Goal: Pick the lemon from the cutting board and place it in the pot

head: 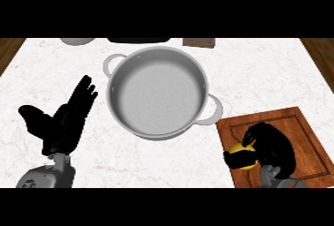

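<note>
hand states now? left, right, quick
Left hand: open, fingers straight, holding nothing, left of the pot.
Right hand: shut on the lemon, over the cutting board.

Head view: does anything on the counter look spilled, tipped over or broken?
Nothing stands out. The round grey metal pot stands upright and empty, the brown wooden cutting board lies flat, and the right robot hand curls round the yellow lemon on it.
</note>
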Controlling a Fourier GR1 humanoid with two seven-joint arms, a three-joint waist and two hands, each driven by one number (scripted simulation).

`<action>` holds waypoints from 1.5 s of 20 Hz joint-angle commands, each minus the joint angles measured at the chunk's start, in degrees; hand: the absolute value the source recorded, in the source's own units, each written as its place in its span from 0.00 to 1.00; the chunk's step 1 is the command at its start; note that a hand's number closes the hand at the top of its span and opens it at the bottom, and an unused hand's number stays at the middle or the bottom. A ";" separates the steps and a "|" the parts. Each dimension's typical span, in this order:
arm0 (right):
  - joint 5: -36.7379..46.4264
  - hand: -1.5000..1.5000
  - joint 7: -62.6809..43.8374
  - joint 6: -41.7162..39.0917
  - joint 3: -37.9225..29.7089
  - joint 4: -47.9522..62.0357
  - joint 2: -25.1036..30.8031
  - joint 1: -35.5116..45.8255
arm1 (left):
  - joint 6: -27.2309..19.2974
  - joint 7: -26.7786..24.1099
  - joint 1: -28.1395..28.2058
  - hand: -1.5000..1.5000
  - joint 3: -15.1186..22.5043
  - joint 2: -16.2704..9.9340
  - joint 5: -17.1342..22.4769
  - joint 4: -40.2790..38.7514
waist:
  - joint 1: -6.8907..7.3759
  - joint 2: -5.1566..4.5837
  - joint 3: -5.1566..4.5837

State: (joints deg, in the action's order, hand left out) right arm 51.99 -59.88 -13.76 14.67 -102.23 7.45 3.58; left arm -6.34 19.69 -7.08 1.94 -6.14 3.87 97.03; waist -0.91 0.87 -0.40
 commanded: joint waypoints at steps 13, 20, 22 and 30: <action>39.72 1.00 -25.28 0.99 21.27 -13.49 -7.40 10.24 | -0.61 0.81 -1.17 0.50 0.78 0.81 -0.69 -1.07 | 0.10 0.59 -0.22; 44.12 1.00 -25.31 -3.93 25.04 -13.99 -7.41 23.13 | 1.15 0.87 -2.13 0.50 1.23 0.48 0.30 -1.04 | 2.56 0.13 -0.11; 43.94 1.00 -25.31 -3.33 23.06 -12.69 -7.41 25.98 | 1.32 -0.28 -0.95 0.50 1.85 0.77 -0.10 -1.13 | 3.37 -0.13 -0.07; 37.95 1.00 -25.31 -3.44 12.24 -5.74 -7.41 35.71 | 0.87 -0.49 -3.25 0.50 3.00 1.96 -0.81 -1.91 | 4.80 -0.92 0.07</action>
State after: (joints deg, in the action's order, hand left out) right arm 92.17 -70.87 -12.90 30.53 -111.03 0.82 33.45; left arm -5.16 19.41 -9.52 3.92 -5.17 3.50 95.31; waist 3.28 0.23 -0.40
